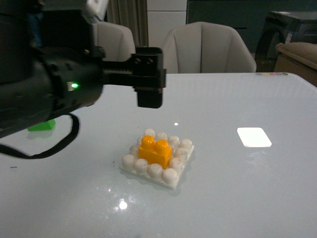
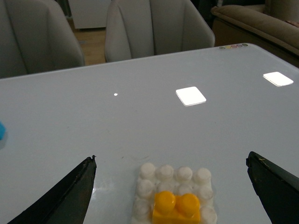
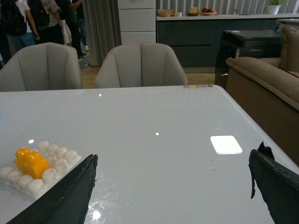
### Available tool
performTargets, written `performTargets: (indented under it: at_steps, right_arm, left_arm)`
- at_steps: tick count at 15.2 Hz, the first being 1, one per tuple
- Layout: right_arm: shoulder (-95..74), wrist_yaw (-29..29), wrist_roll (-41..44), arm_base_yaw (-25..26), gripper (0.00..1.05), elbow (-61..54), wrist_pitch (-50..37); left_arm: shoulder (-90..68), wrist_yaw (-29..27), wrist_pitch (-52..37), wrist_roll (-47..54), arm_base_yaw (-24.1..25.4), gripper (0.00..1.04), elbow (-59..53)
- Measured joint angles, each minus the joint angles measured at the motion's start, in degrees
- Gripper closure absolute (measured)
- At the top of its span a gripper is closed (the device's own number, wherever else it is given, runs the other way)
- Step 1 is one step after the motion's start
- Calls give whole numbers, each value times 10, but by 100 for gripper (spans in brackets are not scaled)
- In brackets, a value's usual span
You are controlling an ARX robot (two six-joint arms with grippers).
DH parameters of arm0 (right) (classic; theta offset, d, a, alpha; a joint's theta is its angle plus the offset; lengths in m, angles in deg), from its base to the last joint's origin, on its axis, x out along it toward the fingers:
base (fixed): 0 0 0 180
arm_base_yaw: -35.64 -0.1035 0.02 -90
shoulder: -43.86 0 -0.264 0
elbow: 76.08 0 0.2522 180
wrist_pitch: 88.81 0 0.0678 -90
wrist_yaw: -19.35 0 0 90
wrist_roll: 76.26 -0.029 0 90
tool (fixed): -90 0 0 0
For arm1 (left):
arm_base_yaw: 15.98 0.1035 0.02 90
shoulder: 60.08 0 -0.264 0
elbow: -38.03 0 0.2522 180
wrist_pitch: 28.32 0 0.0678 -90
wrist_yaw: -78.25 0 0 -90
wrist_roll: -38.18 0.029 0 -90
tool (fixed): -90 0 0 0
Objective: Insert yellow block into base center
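The yellow block (image 1: 155, 151) sits studs up on the middle studs of the white studded base (image 1: 171, 176), on the table. My left gripper (image 1: 149, 99) hovers open and empty above and on the near side of the base. In the left wrist view the block (image 2: 176, 207) and base (image 2: 164, 172) lie between and below the wide-open left gripper (image 2: 171, 160). My right gripper (image 3: 174, 158) is open and empty over bare table, with the base (image 3: 56, 151) and the block (image 3: 31, 162) off to one side. The right gripper does not show in the front view.
A green brick (image 1: 42, 125) lies at the far left behind my left arm. A blue brick's edge (image 2: 2, 130) shows in the left wrist view. A smooth white patch (image 1: 254, 137) lies right of the base. Chairs (image 1: 208, 49) stand behind the table's far edge.
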Motion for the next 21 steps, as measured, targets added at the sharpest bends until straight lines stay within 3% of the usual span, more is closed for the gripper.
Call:
performTargets:
  at_steps: [5,6,7,8,12,14,16,17,21]
  right_arm:
    - [0,0,0,0,6,0,0]
    - [0,0,0,0,6,0,0]
    - [0,0,0,0,6,0,0]
    - [0,0,0,0,6,0,0]
    - [0,0,0,0,6,0,0]
    - [0,0,0,0,6,0,0]
    - [0,0,0,0,6,0,0]
    - [0,0,0,0,6,0,0]
    - [0,0,0,0,6,0,0]
  left_arm:
    - [266,-45,80,-2,46,7,-144]
    - [311,-90,30,13,55,16,-177]
    - [380,-89,63,24,81,29,-214]
    - [496,-53,109,32,142,54,-279]
    - [578,1,132,32,185,103,-333]
    - [612,14,146,34,201,103,-347]
    - [645,71,165,35,252,103,-361]
    - [657,67,174,34,261,103,-366]
    - [717,75,215,34,256,103,-382]
